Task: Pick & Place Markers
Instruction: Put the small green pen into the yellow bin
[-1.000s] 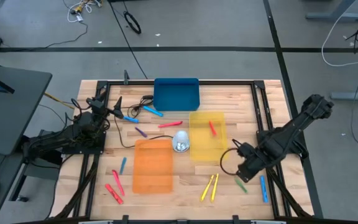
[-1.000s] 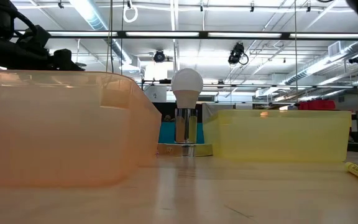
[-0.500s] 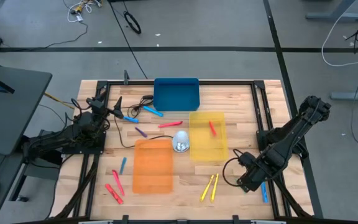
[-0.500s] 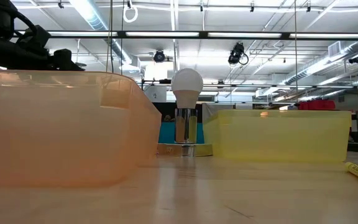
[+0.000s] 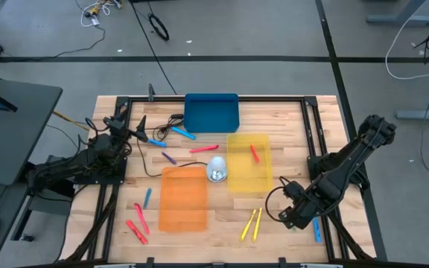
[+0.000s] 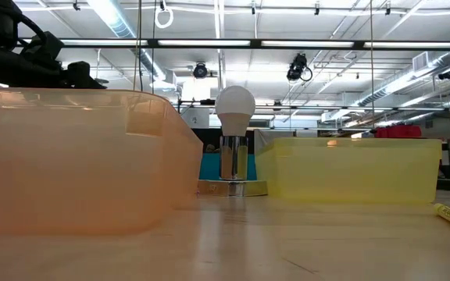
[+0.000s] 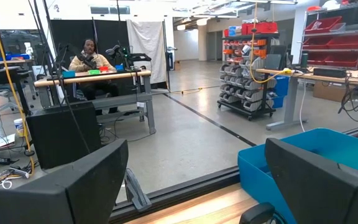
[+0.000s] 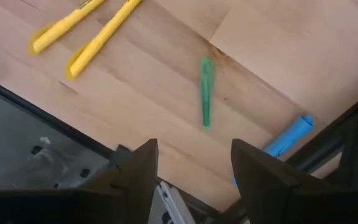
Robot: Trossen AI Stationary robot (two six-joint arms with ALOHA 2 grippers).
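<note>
Right gripper (image 5: 287, 217): low over the table's near right, jaws apart and empty, above a green marker (image 8: 206, 92).
Nearby markers: two yellow markers (image 5: 252, 223) to its left, a light blue marker (image 5: 316, 229) to its right by the frame rail.
Left gripper (image 5: 141, 128): waiting at the far left, jaws wide open, empty.
Other markers: red marker (image 5: 255, 153) inside the yellow tray (image 5: 263, 141); more lie scattered left of the orange tray (image 5: 182, 198).

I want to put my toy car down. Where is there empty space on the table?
Bare wood lies between the orange tray and the two yellow markers, and right of the blue tray, above the yellow tray. It is crowded near the right gripper and around the lamp.
</note>
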